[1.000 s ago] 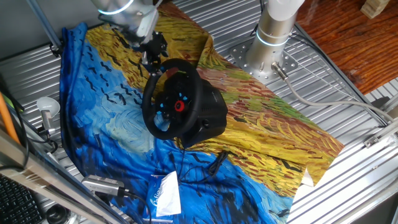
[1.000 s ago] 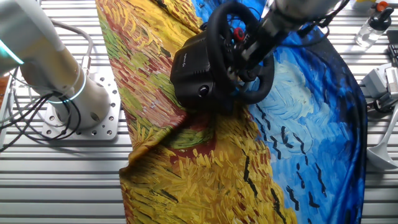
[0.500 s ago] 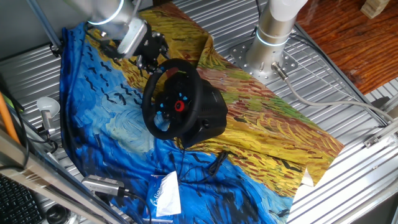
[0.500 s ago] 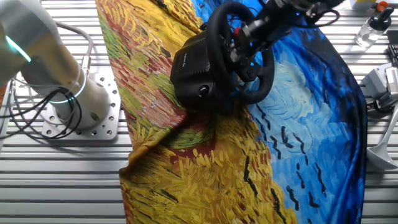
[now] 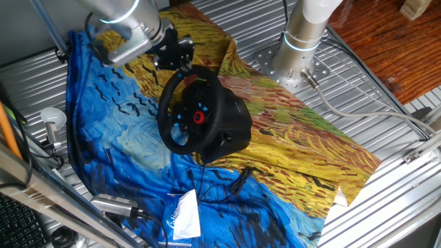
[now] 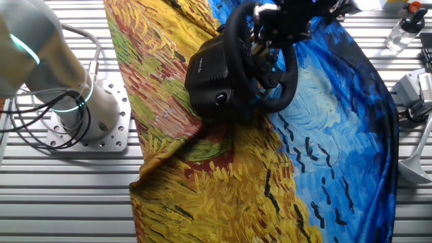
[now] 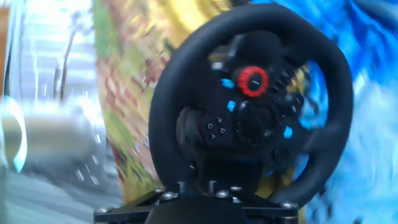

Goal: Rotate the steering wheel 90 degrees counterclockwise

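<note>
The steering wheel (image 5: 189, 114) is a black round wheel with a red centre button and small blue lights. It stands tilted on its bulky black base (image 5: 234, 124) on the painted cloth. It also shows in the other fixed view (image 6: 283, 74) and fills the hand view (image 7: 249, 106). My gripper (image 5: 180, 60) is at the top of the wheel's rim, reaching in from the upper left. In the hand view its black fingers merge with the dark rim, so their spacing is unclear. The hand view is blurred.
A blue and yellow painted cloth (image 5: 310, 138) covers the slatted metal table. The arm's silver base (image 5: 303, 41) stands behind the wheel. A cable (image 5: 238, 180) and a white packet (image 5: 185, 215) lie in front. Tools lie at the left edge (image 5: 52, 124).
The hand has swung from above the rim to a higher, turned pose, and its tip has moved along to the rim's top. The wheel's red button and lights have not visibly turned.
</note>
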`<state>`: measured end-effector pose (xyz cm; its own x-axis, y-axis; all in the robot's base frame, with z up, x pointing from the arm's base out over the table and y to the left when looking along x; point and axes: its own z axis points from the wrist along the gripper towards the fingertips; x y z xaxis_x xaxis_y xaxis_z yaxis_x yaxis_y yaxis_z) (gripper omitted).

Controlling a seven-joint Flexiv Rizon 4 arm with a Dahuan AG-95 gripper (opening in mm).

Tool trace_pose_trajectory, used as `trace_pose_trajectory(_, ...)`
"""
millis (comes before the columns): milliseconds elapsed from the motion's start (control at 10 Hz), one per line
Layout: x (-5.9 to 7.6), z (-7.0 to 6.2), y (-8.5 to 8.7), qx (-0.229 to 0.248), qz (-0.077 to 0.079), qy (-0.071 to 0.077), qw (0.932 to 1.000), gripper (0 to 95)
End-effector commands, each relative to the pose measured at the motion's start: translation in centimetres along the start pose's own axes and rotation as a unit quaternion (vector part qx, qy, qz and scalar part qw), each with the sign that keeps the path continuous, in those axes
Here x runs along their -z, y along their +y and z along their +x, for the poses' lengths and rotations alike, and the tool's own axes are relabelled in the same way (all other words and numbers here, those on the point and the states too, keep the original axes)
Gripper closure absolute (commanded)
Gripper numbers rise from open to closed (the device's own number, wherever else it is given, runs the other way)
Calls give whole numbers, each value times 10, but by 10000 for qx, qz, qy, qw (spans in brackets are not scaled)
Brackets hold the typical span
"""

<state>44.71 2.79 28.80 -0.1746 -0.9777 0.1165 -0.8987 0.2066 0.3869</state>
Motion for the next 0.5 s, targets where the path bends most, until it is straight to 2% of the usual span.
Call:
trace_pose_trajectory(100, 6, -3, 16, -2265, 596, -12, 9722, 950)
trace_pose_trajectory(200, 6, -1, 15, -2183, 1425, 164, 9653, 950)
trace_pose_trajectory(300, 5, 0, 15, -2072, 1826, 361, 9604, 950)
trace_pose_trajectory(400, 4, 2, 15, -2014, 1961, 417, 9588, 950)
trace_pose_trajectory(500, 1, 8, 15, -2077, 2313, 486, 9492, 950)
